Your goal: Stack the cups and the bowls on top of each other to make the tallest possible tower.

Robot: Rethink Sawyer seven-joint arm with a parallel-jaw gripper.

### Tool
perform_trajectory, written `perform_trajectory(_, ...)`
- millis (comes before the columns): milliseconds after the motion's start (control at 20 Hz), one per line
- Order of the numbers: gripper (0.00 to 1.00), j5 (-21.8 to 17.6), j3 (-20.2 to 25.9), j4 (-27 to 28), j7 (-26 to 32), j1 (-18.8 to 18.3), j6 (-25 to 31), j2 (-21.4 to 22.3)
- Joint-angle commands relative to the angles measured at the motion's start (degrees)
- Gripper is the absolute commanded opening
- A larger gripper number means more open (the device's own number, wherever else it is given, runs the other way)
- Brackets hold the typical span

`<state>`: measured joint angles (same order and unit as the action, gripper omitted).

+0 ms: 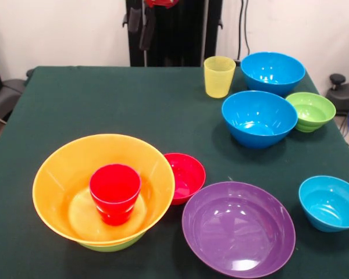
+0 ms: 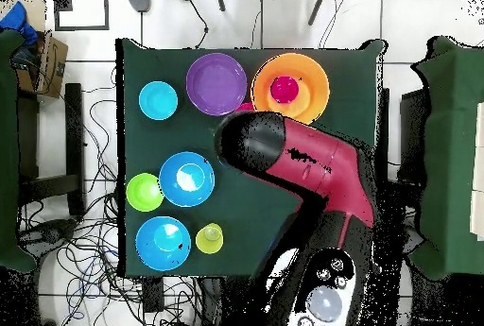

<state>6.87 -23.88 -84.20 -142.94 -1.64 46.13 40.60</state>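
The tower stands front left: a large orange bowl (image 1: pixel 58 174) sits over a lime-green bowl (image 1: pixel 113 244), with the red cup (image 1: pixel 115 193) upright inside. A small red bowl (image 1: pixel 186 174) touches it. The purple bowl (image 1: pixel 238 228) and the small blue bowl (image 1: pixel 330 202) lie to its right. The two medium blue bowls (image 1: pixel 259 117) (image 1: pixel 272 71), the ribbed green bowl (image 1: pixel 310 110) and the yellow cup (image 1: pixel 219 75) stand at the back right. In the overhead view my arm's black end (image 2: pixel 238 138) hangs high over mid-table beside the orange bowl (image 2: pixel 312 105). The gripper is hidden under it.
The robot's black pedestal (image 1: pixel 168 35) stands behind the table's far edge. The red arm (image 2: pixel 312 166) crosses the table in the overhead view. A cardboard box (image 2: pixel 47 62) and loose cables (image 2: pixel 95 247) lie on the floor beside the table.
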Motion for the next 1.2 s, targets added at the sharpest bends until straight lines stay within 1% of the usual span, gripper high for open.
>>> perform_trajectory(50, 1.00, -15.4, 16.6, 4.5, 39.9, -4.3, 13.8, -1.9)
perform_trajectory(150, 1.00, -16.8, 18.5, 5.0, 42.5, -5.5, 14.5, -2.1)
perform_trajectory(300, 1.00, -17.6, 20.2, 4.7, 44.2, -6.2, 14.9, -1.7)
perform_trajectory(400, 1.00, -17.8, 20.8, 4.2, 44.6, -6.5, 14.3, -1.6)
perform_trajectory(600, 1.00, -18.6, 22.7, 3.6, 49.6, -8.0, 12.7, -1.6)
perform_trajectory(750, 1.00, -19.1, 25.2, 4.6, 54.2, -9.9, 12.7, -2.9)
perform_trajectory(950, 1.00, -19.8, 28.9, 5.6, 58.0, -12.1, 13.0, -4.4)
perform_trajectory(1200, 1.00, -21.3, 32.0, 5.7, 58.4, -14.2, 13.6, -4.5)
